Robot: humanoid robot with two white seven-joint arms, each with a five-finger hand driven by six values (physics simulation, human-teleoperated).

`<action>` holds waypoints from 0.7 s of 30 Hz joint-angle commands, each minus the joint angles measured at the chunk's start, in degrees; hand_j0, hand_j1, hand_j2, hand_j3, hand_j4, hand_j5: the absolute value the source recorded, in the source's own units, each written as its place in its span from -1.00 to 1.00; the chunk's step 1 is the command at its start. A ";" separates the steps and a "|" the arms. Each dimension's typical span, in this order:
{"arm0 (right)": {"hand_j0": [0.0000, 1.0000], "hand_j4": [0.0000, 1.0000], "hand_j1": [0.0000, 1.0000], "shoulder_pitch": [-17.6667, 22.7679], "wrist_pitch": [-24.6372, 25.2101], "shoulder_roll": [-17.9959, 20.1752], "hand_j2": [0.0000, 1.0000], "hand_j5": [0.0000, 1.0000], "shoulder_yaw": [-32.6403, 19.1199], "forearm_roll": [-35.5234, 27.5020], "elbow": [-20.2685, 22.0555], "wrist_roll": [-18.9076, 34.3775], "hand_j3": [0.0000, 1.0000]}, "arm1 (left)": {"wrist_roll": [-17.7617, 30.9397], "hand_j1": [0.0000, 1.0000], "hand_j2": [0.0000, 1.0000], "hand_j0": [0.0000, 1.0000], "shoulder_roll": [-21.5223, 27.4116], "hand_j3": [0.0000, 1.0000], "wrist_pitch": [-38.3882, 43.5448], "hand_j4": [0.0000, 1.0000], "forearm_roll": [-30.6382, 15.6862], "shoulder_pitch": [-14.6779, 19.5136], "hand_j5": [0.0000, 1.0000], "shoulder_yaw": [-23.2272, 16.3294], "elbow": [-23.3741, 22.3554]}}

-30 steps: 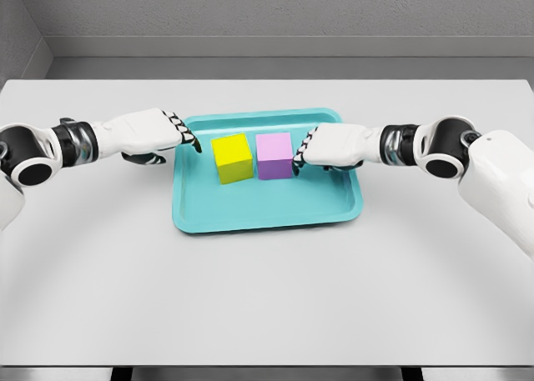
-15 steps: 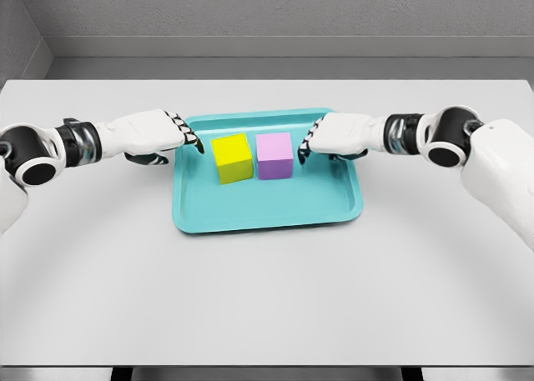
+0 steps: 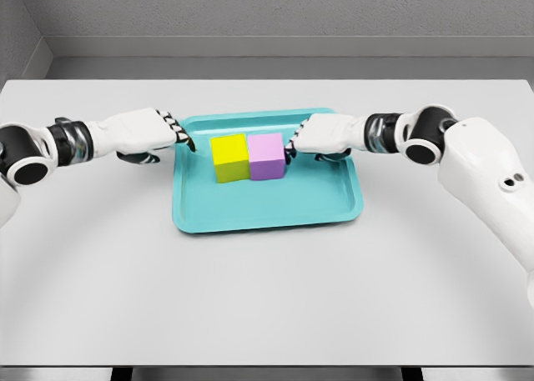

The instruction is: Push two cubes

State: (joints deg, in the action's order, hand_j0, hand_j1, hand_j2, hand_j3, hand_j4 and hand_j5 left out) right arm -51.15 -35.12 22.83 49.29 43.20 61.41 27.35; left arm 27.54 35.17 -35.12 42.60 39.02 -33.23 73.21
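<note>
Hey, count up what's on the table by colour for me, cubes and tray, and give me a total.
Yellow cube: 1
Purple cube: 1
Teal tray: 1
Total: 3

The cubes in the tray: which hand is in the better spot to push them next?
Probably the right hand. Its fingertips are against the purple cube, which sits flush with the yellow cube. The left hand is at the tray's left rim, with a gap before the yellow cube.
</note>
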 commanded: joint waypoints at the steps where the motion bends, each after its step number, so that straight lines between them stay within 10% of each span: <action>1: 0.30 0.30 0.30 0.00 0.12 -0.33 0.30 0.30 -0.07 -0.14 -0.15 -0.01 0.30 | -0.03 0.48 0.48 0.48 1.91 0.48 0.12 0.48 -0.50 0.00 0.48 0.27 -0.08; 21: 0.30 0.30 0.30 -1.93 0.12 -2.18 0.30 0.30 -0.07 0.83 -2.96 -0.01 0.30 | -0.12 0.48 0.48 0.48 5.78 0.48 0.12 0.48 -1.11 -0.44 0.48 3.26 0.62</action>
State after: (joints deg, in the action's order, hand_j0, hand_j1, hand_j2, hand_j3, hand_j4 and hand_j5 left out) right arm -53.09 -35.12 20.74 49.30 44.20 58.65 27.35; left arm 27.46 40.10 -35.12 41.75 38.50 -30.28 73.78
